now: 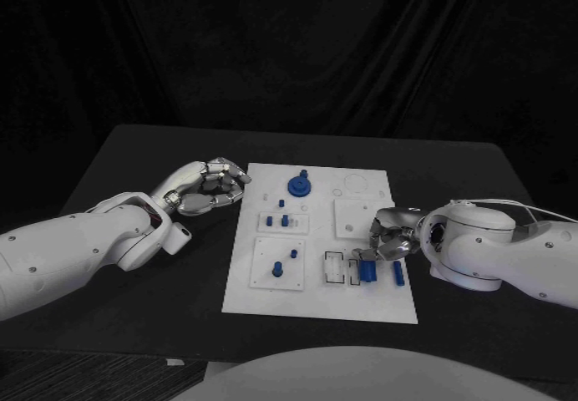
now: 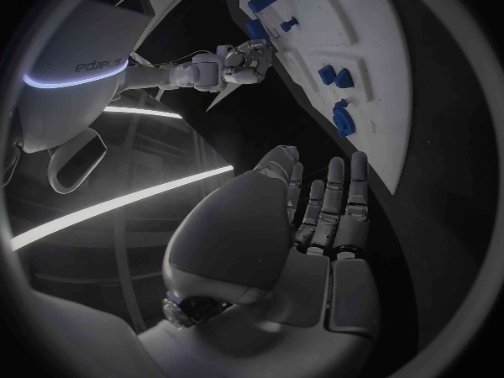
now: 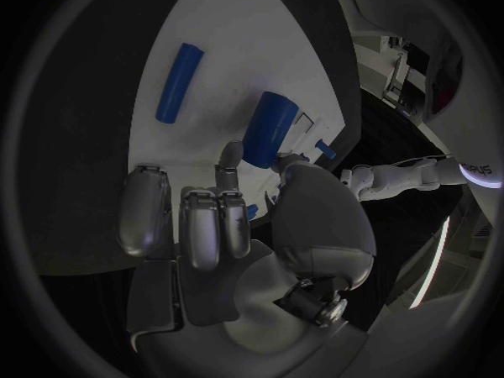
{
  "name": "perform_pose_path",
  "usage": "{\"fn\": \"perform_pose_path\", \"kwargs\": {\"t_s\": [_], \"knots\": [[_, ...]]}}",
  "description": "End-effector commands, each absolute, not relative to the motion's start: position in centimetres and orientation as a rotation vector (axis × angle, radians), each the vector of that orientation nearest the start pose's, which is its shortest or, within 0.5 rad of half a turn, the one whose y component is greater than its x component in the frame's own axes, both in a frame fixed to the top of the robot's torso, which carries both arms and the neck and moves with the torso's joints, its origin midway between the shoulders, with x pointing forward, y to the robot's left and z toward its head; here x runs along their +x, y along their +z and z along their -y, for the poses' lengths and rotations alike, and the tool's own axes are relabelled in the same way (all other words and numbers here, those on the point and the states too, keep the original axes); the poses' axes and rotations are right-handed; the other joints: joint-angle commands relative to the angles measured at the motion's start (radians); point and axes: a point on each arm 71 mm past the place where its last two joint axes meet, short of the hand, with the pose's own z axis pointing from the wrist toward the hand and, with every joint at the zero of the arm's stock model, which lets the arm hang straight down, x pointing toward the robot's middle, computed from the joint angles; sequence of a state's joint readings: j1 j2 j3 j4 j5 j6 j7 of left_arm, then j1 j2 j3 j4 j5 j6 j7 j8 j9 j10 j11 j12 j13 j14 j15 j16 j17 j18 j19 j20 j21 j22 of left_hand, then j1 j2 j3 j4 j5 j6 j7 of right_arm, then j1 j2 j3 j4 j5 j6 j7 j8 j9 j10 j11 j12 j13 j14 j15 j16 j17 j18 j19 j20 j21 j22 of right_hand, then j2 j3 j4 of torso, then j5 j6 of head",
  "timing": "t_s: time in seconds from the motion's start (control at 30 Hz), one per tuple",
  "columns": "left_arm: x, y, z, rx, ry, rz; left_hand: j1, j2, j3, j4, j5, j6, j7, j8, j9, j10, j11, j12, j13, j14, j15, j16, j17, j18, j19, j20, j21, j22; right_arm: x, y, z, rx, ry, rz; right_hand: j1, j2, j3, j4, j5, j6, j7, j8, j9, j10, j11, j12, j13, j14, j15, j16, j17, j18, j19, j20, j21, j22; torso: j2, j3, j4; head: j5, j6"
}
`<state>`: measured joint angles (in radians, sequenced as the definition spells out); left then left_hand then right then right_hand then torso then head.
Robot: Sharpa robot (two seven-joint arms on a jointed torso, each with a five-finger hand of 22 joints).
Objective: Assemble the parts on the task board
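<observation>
The white task board (image 1: pixel 362 305) lies mid-table. A blue gear-like part (image 1: pixel 299 182) and several small blue pegs (image 1: pixel 278 221) stand on its left half. A thick blue cylinder (image 1: pixel 367 272) (image 3: pixel 271 124) and a thin blue rod (image 1: pixel 398 269) (image 3: pixel 179 82) lie near its right edge. My right hand (image 1: pixel 392 238) (image 3: pixel 231 227) hovers over the board just behind the cylinder, fingers curled, thumb and one finger toward the cylinder's far end; contact is unclear. My left hand (image 1: pixel 211 188) (image 2: pixel 305 252) is off the board's far left corner and holds nothing.
The black table (image 1: pixel 144 317) surrounds the board, with bare room left and right of it. Raised white blocks with slots (image 1: pixel 341 267) sit on the board beside the cylinder. Dark curtains close off the back.
</observation>
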<state>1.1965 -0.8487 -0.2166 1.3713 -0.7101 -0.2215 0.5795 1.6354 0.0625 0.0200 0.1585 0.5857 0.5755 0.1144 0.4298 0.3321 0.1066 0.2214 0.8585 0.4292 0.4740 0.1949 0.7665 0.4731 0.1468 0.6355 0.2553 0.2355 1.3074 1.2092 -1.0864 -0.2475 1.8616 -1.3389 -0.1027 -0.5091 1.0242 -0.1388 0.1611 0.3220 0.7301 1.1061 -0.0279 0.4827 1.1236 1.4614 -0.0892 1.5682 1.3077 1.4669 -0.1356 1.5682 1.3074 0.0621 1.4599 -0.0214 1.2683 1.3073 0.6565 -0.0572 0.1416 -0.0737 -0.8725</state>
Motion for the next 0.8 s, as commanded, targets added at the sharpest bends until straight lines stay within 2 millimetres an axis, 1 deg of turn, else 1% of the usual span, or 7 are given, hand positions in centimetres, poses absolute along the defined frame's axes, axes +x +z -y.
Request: {"fn": "perform_pose_path", "kwargs": {"t_s": [0.03,0.13,0.27,0.43,0.7,0.8], "knots": [[47.3,-23.4,-23.4,-0.226,-1.369,-1.643,0.001,0.011,0.007,-0.002,0.006,-0.003,0.002,-0.005,-0.001,0.0,0.005,-0.005,-0.002,0.007,-0.001,-0.004,-0.001,-0.014,-0.002,-0.007,0.006,0.014,38.2,-24.7,24.0,0.028,0.354,-2.189,0.006,0.005,0.047,-0.043,-0.007,-0.008,-0.01,0.002,0.001,0.109,-0.01,0.003,0.263,0.102,-0.009,-0.003,0.254,0.004,0.0,-0.008,-0.004,0.176,0.0,0.0002,-0.0007,0.003,0.0],[47.3,-23.4,-23.4,-0.226,-1.368,-1.644,0.001,0.011,0.007,-0.002,0.006,-0.003,0.002,-0.005,-0.001,0.0,0.005,-0.005,-0.002,0.007,-0.001,-0.004,-0.001,-0.014,-0.002,-0.007,0.006,0.014,38.2,-24.7,23.8,0.045,0.366,-2.203,0.006,0.006,0.047,-0.042,-0.024,-0.009,-0.009,-0.003,0.004,0.109,-0.009,0.003,0.263,0.101,-0.009,-0.004,0.253,0.004,0.0,-0.008,-0.006,0.175,0.0,0.0002,-0.0013,0.003,0.0],[47.3,-23.5,-23.4,-0.227,-1.367,-1.646,0.001,0.011,0.007,-0.002,0.006,-0.003,0.002,-0.005,-0.001,0.0,0.005,-0.005,-0.002,0.007,-0.001,-0.004,-0.001,-0.014,-0.002,-0.007,0.006,0.014,38.3,-24.5,23.5,0.084,0.391,-2.234,0.006,0.008,0.047,-0.041,-0.045,-0.008,-0.008,-0.009,0.008,0.109,-0.009,0.003,0.263,0.102,-0.009,-0.004,0.253,0.004,0.0,-0.007,-0.005,0.176,0.0,0.0004,0.0007,0.001,0.0],[47.4,-23.5,-23.3,-0.227,-1.367,-1.647,0.001,0.011,0.007,-0.002,0.006,-0.003,0.002,-0.005,-0.001,0.0,0.005,-0.005,-0.002,0.007,-0.001,-0.004,-0.001,-0.014,-0.002,-0.007,0.006,0.014,38.5,-24.3,22.9,0.091,0.416,-2.245,0.006,0.009,0.047,-0.042,-0.051,-0.008,-0.008,-0.011,0.009,0.109,-0.008,0.003,0.263,0.102,-0.009,-0.003,0.254,0.005,-0.001,-0.007,-0.007,0.175,-0.001,0.0008,-0.001,0.002,0.0],[47.4,-23.5,-23.1,-0.226,-1.37,-1.65,0.001,0.011,0.008,-0.003,0.006,-0.004,0.003,-0.006,-0.002,0.0,0.005,-0.005,-0.002,0.008,-0.002,-0.004,-0.002,-0.015,-0.002,-0.008,0.008,0.016,38.8,-24.4,21.8,0.088,0.448,-2.272,0.006,0.01,0.048,-0.041,-0.053,-0.008,-0.008,-0.012,0.009,0.109,-0.008,0.003,0.263,0.102,-0.009,-0.003,0.254,0.004,0.0,-0.007,-0.007,0.175,-0.001,0.0007,0.0001,-0.001,0.0],[47.4,-23.5,-23.1,-0.225,-1.37,-1.651,0.001,0.011,0.008,-0.003,0.006,-0.004,0.003,-0.006,-0.002,0.0,0.005,-0.005,-0.002,0.008,-0.002,-0.004,-0.002,-0.015,-0.002,-0.008,0.008,0.016,38.9,-24.5,21.4,0.081,0.455,-2.279,0.006,0.014,0.05,-0.041,-0.058,-0.01,-0.007,-0.018,0.008,0.109,-0.008,0.003,0.263,0.102,-0.008,-0.003,0.254,0.005,-0.001,-0.007,-0.009,0.174,-0.001,0.0002,-0.0003,-0.002,0.0]]}}
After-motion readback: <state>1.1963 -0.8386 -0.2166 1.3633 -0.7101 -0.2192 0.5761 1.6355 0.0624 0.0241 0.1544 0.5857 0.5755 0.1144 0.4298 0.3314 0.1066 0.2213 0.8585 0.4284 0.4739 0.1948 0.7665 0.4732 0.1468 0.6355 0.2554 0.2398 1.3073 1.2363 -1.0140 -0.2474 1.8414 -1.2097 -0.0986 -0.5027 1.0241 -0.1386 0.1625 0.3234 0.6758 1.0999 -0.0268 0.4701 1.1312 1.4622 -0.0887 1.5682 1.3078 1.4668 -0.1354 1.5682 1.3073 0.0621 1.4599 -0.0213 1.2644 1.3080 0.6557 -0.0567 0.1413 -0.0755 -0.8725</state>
